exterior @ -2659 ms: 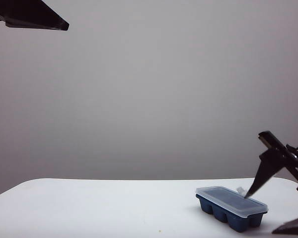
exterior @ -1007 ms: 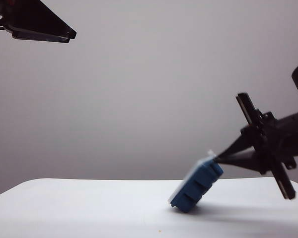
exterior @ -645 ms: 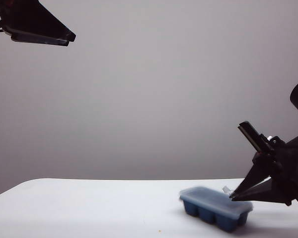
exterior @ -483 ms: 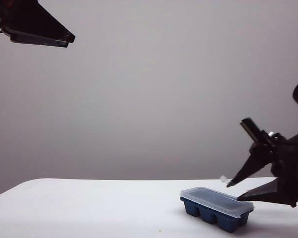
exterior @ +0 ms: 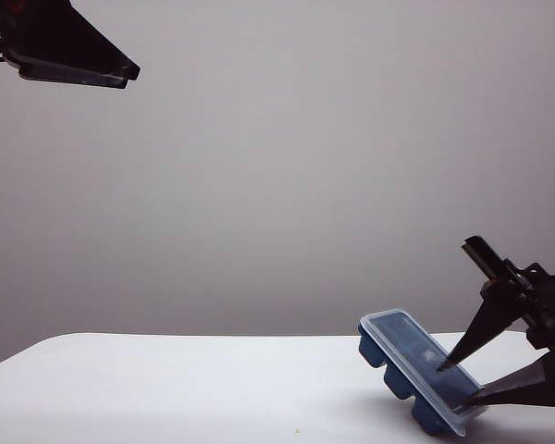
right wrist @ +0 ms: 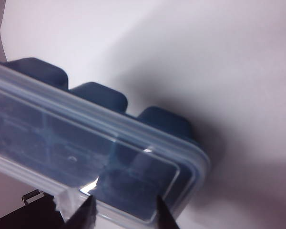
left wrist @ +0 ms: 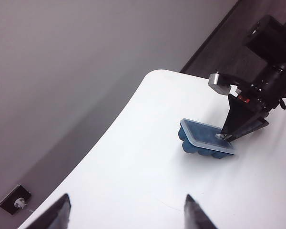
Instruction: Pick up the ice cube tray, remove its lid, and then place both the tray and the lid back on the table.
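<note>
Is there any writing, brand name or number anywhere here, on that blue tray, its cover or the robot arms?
None can be read.
ice cube tray: plain dark blue, no marking shown.
lid: clear plastic, no lettering, only a tiny unreadable moulded mark.
right gripper, straddling the tray's end: plain black.
left gripper, raised far from the tray: no text.
table: plain white.

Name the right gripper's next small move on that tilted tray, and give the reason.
Probably close the right gripper onto the near end of the ice cube tray. Its fingers straddle that end with the lid still on, and the tray sits tilted, so it isn't gripped firmly. The left gripper hangs open, high above the table.
</note>
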